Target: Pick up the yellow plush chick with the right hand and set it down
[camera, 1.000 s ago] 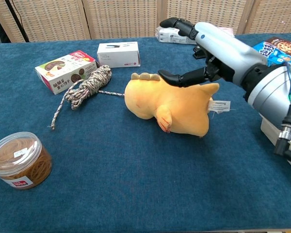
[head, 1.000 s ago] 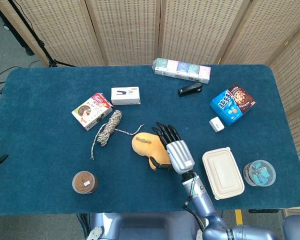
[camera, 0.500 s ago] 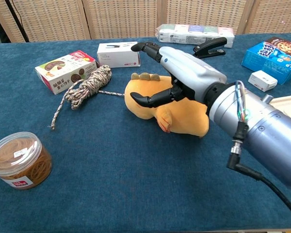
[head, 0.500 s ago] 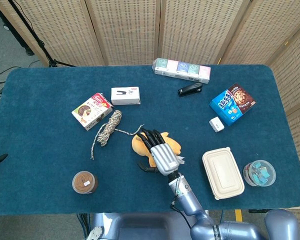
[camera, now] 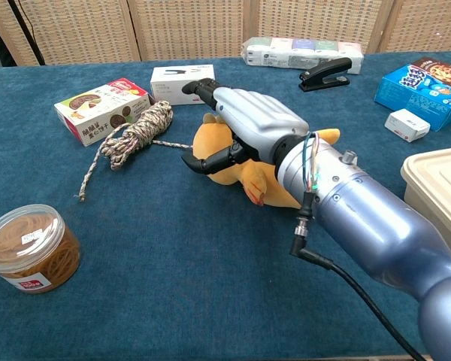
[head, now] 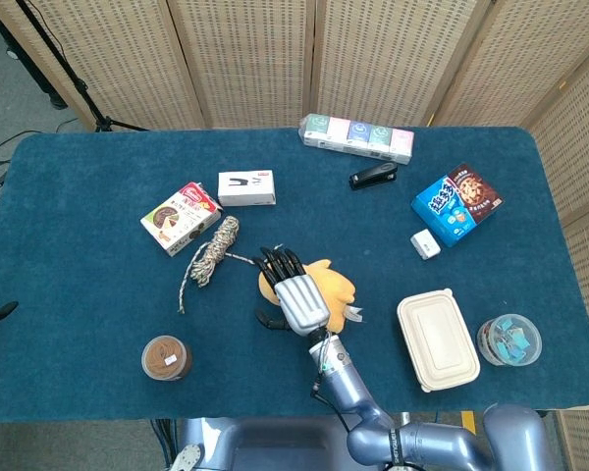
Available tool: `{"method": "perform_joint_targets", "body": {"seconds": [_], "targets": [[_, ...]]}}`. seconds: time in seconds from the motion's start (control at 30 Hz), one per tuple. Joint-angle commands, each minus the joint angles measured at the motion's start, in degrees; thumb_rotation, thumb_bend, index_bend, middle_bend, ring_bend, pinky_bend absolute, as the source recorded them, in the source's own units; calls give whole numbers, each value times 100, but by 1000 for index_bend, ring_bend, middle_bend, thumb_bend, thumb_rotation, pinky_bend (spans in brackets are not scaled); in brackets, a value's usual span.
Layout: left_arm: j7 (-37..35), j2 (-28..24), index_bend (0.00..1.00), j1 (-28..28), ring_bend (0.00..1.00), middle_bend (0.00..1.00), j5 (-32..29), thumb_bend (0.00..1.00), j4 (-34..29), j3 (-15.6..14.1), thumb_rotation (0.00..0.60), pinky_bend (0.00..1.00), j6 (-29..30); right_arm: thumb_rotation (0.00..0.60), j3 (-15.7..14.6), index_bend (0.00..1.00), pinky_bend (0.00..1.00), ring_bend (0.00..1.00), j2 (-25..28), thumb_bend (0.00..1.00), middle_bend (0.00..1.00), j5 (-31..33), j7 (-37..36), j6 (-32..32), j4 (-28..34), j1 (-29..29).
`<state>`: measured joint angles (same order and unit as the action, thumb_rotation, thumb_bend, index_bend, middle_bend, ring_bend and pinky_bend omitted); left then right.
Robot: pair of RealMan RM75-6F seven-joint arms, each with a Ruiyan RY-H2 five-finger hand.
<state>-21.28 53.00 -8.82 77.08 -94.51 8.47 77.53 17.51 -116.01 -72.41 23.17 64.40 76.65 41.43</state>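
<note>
The yellow plush chick lies on its side on the blue table, just front of centre. My right hand lies over its head end and covers most of it from above. In the chest view the right hand rests on top of the chick, fingers stretched out toward the back. The thumb hooks down in front of the chick's head. The chick stays on the cloth and its white tag sticks out on the right. Only a fingertip of my left hand shows, at the left edge of the head view.
A coiled rope lies just left of the chick, with a snack box and a white box behind it. A brown jar stands front left. A lidded food container and a clip tub sit on the right.
My right hand has moved left across the chick, from its tail end to over its head. The thumb now hooks in front of the head. The chick has barely shifted.
</note>
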Motion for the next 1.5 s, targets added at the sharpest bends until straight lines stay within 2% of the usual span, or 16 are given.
{"method": "perform_joint_targets", "body": {"seconds": [0.03, 0.27, 0.47, 0.77, 1.07, 1.2, 1.37, 1.5], "targets": [[6, -1, 0, 0, 0, 0, 14, 0, -7, -7, 600, 0, 1, 422, 41, 0, 0, 0, -128, 426, 0, 27, 133, 23, -327, 98], [81, 3, 0, -19, 0, 0, -39, 0, -41, 4, 600, 0, -32, 422, 19, 0, 0, 0, -176, 427, 0, 162, 187, -32, -684, 114], [94, -2, 0, -35, 0, 0, -52, 0, -53, -3, 600, 0, -80, 421, -104, 0, 0, 0, -84, 427, 0, 342, 88, -80, -628, -57], [116, -9, 0, -23, 0, 0, -56, 0, -82, -8, 600, 0, -66, 417, -301, 0, 0, 0, 323, 426, 0, 415, 72, 169, -130, -438], [236, -2, 0, -39, 0, 0, -72, 0, -135, -14, 600, 0, -81, 287, -552, 0, 0, 0, 850, 384, 0, 259, 104, 456, 457, -770], [287, -3, 0, -53, 0, 0, -103, 0, -160, -14, 600, 0, -114, 282, -714, 0, 0, 0, 1075, 329, 0, 226, 111, 497, 766, -916], [325, -4, 0, -44, 0, 0, -98, 0, -188, -25, 600, 0, -102, 279, -850, 0, 0, 0, 1258, 320, 0, 207, 29, 474, 1083, -1036], [303, -12, 0, -33, 0, 0, -91, 0, -193, -34, 600, 0, -99, 279, -867, 0, 0, 0, 1377, 312, 0, -42, -125, 552, 1358, -1053]]}}
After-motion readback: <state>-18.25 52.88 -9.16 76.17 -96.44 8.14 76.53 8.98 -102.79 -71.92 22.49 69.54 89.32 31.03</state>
